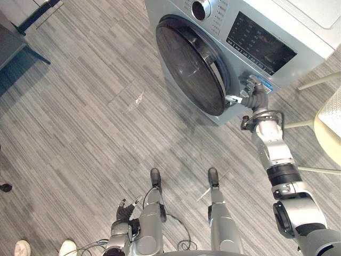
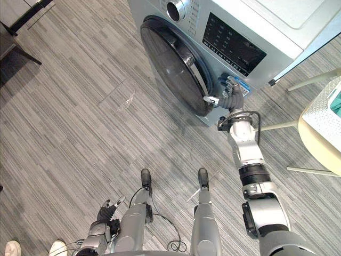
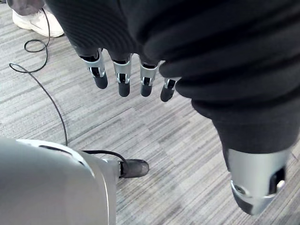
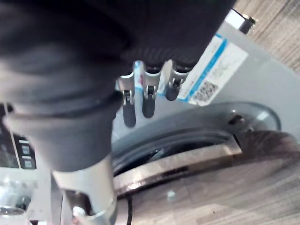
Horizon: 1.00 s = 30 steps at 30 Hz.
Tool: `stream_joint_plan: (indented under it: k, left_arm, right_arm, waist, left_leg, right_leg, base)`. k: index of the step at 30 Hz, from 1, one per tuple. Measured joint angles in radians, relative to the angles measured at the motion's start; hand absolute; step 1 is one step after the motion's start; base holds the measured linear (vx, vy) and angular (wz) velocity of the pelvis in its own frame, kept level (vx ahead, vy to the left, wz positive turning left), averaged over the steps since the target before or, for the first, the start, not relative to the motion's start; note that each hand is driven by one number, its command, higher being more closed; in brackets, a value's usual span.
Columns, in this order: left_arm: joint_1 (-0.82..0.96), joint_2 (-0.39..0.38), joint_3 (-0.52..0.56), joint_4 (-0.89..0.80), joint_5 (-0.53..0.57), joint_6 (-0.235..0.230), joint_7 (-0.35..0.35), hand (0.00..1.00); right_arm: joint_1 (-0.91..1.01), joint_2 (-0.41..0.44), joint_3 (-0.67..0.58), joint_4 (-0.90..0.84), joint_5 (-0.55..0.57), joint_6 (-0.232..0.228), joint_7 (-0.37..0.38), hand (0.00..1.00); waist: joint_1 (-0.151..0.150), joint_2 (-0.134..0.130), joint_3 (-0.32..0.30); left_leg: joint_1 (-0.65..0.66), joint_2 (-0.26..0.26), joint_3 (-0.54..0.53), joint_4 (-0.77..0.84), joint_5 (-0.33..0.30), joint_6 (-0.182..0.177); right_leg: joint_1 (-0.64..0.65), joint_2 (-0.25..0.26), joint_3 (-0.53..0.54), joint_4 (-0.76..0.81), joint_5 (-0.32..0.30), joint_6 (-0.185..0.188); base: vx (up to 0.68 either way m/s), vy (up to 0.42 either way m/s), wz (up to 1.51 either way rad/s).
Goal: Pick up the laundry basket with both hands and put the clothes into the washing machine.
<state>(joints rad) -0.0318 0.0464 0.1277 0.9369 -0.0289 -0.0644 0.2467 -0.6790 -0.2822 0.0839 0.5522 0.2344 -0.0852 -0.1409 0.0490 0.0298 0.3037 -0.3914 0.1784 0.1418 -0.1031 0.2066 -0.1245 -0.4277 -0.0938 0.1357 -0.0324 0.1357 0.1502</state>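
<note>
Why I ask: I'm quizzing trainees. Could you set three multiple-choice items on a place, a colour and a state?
1. Where is the right hand? A. at the edge of the washing machine door B. on the machine's top C. inside the drum
2. The laundry basket is: A. red B. white C. black
3. The left hand is: A. open, empty B. curled round cloth C. gripping a handle
Answers: A, fingers at the door's edge; B, its perforated wall is white; A, straight fingers hold nothing.
</note>
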Motion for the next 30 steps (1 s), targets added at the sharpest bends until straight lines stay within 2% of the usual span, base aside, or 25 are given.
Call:
stream_joint_plan:
  k: [2,3,6,9,12,15,18,21,24,25,27,30]
  left_arm:
    - [-0.009,0.002,0.0,-0.002,0.0,0.001,0.009,0.0]
    - [-0.011,0.008,0.0,-0.004,0.0,0.0,0.017,0.0]
    - [-0.025,0.015,0.002,-0.004,-0.002,0.003,0.019,0.0]
    - [-0.03,0.014,0.017,-0.007,-0.005,0.002,0.022,0.0]
    - [-0.03,0.016,0.044,-0.006,-0.008,0.014,0.026,0.0]
    - [-0.03,0.015,0.078,-0.006,-0.008,0.018,0.027,0.0]
    - [-0.03,0.013,0.104,-0.005,-0.007,0.024,0.032,0.0]
    - [-0.026,0.015,0.15,0.0,0.0,0.039,0.04,0.0]
    - [-0.025,0.018,0.163,0.023,0.002,0.052,0.038,0.0]
    - [-0.025,0.019,0.173,0.025,0.005,0.057,0.037,0.0]
    - [-0.022,0.021,0.197,0.038,0.028,0.061,0.036,0.0]
    - [-0.022,0.039,0.193,0.047,0.059,0.068,0.023,0.0]
  right_arm:
    - [0.001,0.044,0.002,0.032,0.009,-0.014,-0.032,0.0]
    - [0.004,0.067,-0.001,0.043,0.033,-0.024,-0.041,0.0]
    - [0.018,0.081,0.012,0.059,0.065,-0.029,-0.048,0.0]
    - [0.058,0.083,0.068,0.064,0.091,-0.036,-0.051,0.0]
    - [0.082,0.094,0.16,0.064,0.108,-0.038,-0.045,0.0]
    - [0.088,0.113,0.211,0.063,0.12,-0.035,-0.006,0.0]
    - [0.101,0.11,0.322,0.002,0.125,-0.015,0.046,0.0]
    - [0.203,0.121,0.433,-0.177,0.11,-0.022,0.129,0.0]
    - [0.331,0.15,0.511,-0.239,0.118,-0.02,0.217,0.0]
    - [0.37,0.148,0.509,-0.259,0.118,-0.017,0.235,0.0]
    - [0.47,0.136,0.463,-0.351,0.116,-0.015,0.256,0.0]
    - [0.566,0.108,0.363,-0.446,0.106,-0.016,0.256,0.0]
  waist:
    - [0.002,-0.007,0.004]
    - [0.0,-0.02,0.009]
    - [0.002,-0.046,0.008]
    - [0.021,-0.068,0.006]
    - [0.025,-0.08,0.003]
    - [0.028,-0.081,0.002]
    - [0.052,-0.089,-0.003]
    - [0.058,-0.109,-0.027]
    - [0.065,-0.134,-0.06]
    - [0.064,-0.141,-0.068]
    - [0.027,-0.161,-0.081]
    - [-0.007,-0.178,-0.092]
  left_leg:
    - [0.0,0.001,-0.007,0.0,0.002,0.002]
    - [0.006,0.002,-0.014,0.0,0.003,0.001]
    - [0.011,0.008,-0.032,0.0,0.003,0.0]
    - [0.029,0.024,-0.051,0.001,0.003,-0.001]
    - [0.041,0.044,-0.062,0.001,-0.003,-0.003]
    - [0.046,0.056,-0.06,0.001,-0.003,-0.003]
    - [0.045,0.069,-0.051,0.001,-0.003,-0.003]
    - [0.049,0.07,-0.027,0.001,0.001,0.003]
    - [0.085,0.059,-0.001,0.007,0.008,0.001]
    - [0.095,0.053,0.006,0.007,0.008,0.001]
    - [0.116,0.041,0.037,0.007,0.006,0.0]
    - [0.159,0.033,0.1,0.004,-0.018,0.003]
  right_leg:
    - [0.014,-0.001,-0.017,-0.005,0.001,-0.001]
    - [0.024,-0.001,-0.025,-0.007,0.001,-0.001]
    - [0.047,0.004,-0.042,-0.016,0.001,-0.001]
    - [0.079,0.02,-0.054,-0.024,-0.002,-0.009]
    - [0.1,0.039,-0.078,-0.024,-0.006,-0.023]
    - [0.111,0.051,-0.084,-0.025,-0.004,-0.032]
    - [0.111,0.063,-0.083,-0.029,-0.002,-0.037]
    - [0.112,0.06,-0.076,-0.029,-0.002,-0.039]
    - [0.136,0.047,-0.054,-0.025,-0.003,-0.039]
    - [0.142,0.041,-0.047,-0.025,-0.005,-0.037]
    - [0.144,0.028,-0.02,-0.021,-0.008,-0.032]
    - [0.143,0.022,0.043,-0.013,-0.012,-0.024]
  base:
    - [0.0,-0.006,0.18]
    - [0.0,-0.002,0.16]
    - [0.0,-0.013,0.16]
    - [-0.02,-0.027,0.12]
    - [-0.04,-0.057,0.09]
    - [-0.06,-0.044,0.03]
    - [-0.06,-0.044,-0.02]
    - [-0.02,-0.018,0.0]
    - [0.04,0.009,-0.09]
    - [0.05,0.02,-0.13]
    - [0.02,0.026,-0.24]
    - [-0.03,0.024,-0.5]
